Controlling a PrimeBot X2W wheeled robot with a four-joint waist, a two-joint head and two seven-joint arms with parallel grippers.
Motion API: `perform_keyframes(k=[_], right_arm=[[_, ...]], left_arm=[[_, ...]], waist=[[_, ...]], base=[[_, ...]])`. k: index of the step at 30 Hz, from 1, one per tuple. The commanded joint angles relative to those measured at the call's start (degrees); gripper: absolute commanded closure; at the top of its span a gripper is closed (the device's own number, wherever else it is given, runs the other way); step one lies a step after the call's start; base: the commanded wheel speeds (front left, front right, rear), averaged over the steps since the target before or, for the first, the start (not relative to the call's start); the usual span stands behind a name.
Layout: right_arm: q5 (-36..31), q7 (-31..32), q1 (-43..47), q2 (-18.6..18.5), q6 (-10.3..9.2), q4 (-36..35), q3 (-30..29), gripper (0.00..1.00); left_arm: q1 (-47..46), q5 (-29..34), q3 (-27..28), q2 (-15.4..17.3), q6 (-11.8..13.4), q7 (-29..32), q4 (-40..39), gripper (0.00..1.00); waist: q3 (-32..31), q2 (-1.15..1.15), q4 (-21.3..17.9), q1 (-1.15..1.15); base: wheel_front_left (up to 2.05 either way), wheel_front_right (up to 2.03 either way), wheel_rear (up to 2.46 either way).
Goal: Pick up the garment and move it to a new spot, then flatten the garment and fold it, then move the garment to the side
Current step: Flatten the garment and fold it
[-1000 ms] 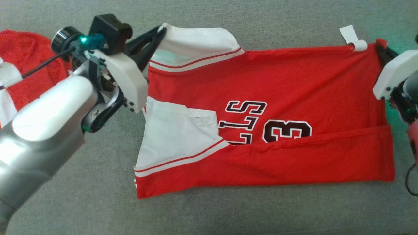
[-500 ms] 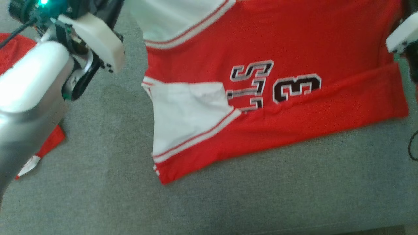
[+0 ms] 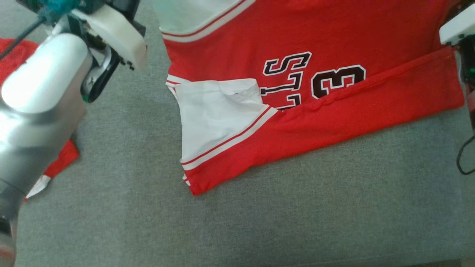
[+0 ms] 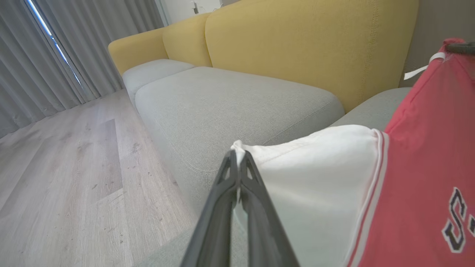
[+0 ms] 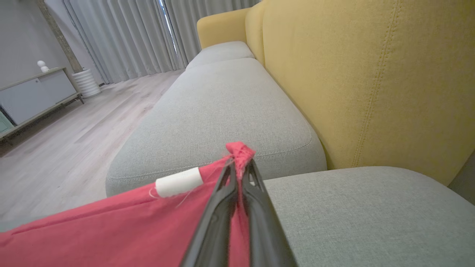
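The garment [image 3: 297, 92] is a red jersey with white sleeves and dark lettering, partly folded, its lower fold resting on the grey sofa seat. Its upper edge is lifted and stretched between both arms. In the left wrist view my left gripper [image 4: 237, 157] is shut on the tip of the white sleeve [image 4: 315, 178]. In the right wrist view my right gripper [image 5: 240, 163] is shut on a red corner of the garment [image 5: 111, 230], beside a rolled white tag [image 5: 179, 181]. The left arm [image 3: 41, 92] shows at the head view's left, the right wrist housing [image 3: 458, 26] at its right edge.
Another red and white cloth [image 3: 55, 163] lies on the seat under the left arm. The grey seat cushion [image 3: 259, 222] spreads in front of the garment. A yellow sofa backrest [image 5: 371, 74] rises behind, and a wooden floor [image 4: 55, 178] lies beyond the cushions.
The head camera has tilted, so the scene sits higher in view. Both grippers have kept their grip and lifted the garment's far edge; the near fold now lies slanted on the seat.
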Motion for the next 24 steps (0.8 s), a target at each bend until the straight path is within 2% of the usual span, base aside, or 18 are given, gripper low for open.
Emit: perform_keyframes(k=[1, 8, 16, 24], right_arm=[[1.0, -0.4, 1.6, -0.8, -0.05, -1.3, 0.9, 1.00], [5.2, 2.4, 6.7, -3.2, -0.05, -0.9, 3.3, 1.00], [9.1, 8.6, 12.2, -7.0, -0.05, 0.0, 6.7, 1.00], [10.8, 14.9, 15.4, -10.3, -0.05, 1.0, 9.6, 1.00]], left_arm=[[-1.2, 0.4, 1.8, 2.2, -0.2, -0.6, -1.0, 1.00], [4.4, -1.6, 0.1, 4.4, -1.4, 0.5, -5.7, 1.00], [13.0, -6.4, -2.6, 8.5, -1.7, 6.5, -17.6, 1.00], [18.5, -8.9, -6.1, 13.1, -0.3, 13.4, -29.9, 1.00]], waist=[[-0.8, 0.00, 0.4, 0.00], [-3.9, 0.00, 1.5, 0.00], [-7.7, 0.00, 2.7, 0.00], [-9.6, 0.00, 2.8, 0.00]], base=[[0.00, 0.00, 0.00], [0.00, 0.00, 0.00], [0.00, 0.00, 0.00], [0.00, 0.00, 0.00]])
